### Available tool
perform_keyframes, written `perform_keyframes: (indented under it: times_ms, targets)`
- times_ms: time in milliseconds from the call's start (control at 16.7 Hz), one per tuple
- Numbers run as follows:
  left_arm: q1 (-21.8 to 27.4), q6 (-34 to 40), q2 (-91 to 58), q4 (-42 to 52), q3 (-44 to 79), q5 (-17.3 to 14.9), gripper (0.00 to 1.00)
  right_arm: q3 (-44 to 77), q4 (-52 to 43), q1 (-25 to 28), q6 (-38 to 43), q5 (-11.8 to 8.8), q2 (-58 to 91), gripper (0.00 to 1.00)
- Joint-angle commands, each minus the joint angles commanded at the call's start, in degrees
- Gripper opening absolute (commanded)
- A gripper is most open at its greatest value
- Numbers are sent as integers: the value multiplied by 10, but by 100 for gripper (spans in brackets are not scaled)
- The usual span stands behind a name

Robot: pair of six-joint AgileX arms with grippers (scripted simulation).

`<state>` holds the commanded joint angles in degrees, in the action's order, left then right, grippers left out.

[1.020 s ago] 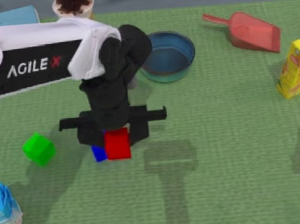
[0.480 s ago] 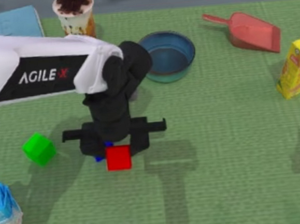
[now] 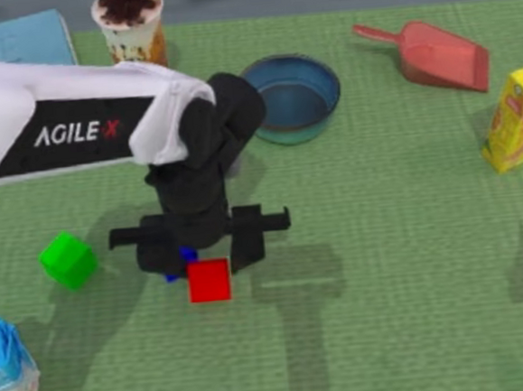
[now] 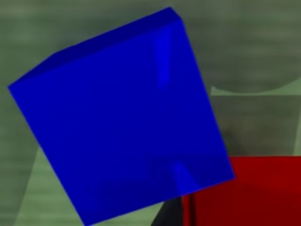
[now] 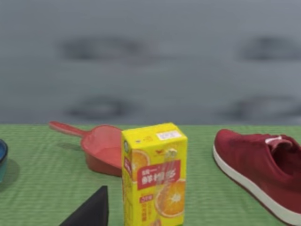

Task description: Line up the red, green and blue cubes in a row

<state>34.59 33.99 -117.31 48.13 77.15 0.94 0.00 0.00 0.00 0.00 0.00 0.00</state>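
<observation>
Our left gripper (image 3: 198, 253) sits low over the blue cube (image 3: 186, 256), beside the red cube (image 3: 209, 281). We cannot tell its grip. The green cube (image 3: 67, 260) lies well apart, left.

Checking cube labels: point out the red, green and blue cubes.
red cube (image 3: 209, 281): top view, middle of its top face.
green cube (image 3: 67, 260): top view, middle of the cube.
blue cube (image 4: 122, 117): left wrist view, middle of its large face.

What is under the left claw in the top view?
The blue cube sits under the left claw, mostly covered from above; only slivers show. The left wrist view shows it beside the red cube. Whether the two cubes touch is unclear.
</observation>
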Motion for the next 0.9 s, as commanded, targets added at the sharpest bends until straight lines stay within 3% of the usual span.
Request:
perform_keyframes:
  times_ms: [180, 240, 900]
  targets:
    - [0, 0, 0, 0, 0, 0, 98, 0, 0, 0, 0, 0, 0, 100]
    - [0, 0, 0, 0, 0, 0, 100, 0, 0, 0, 0, 0, 0, 100]
    - [-1, 1, 8, 24, 19, 0, 100, 0, 0, 0, 0, 0, 0, 100]
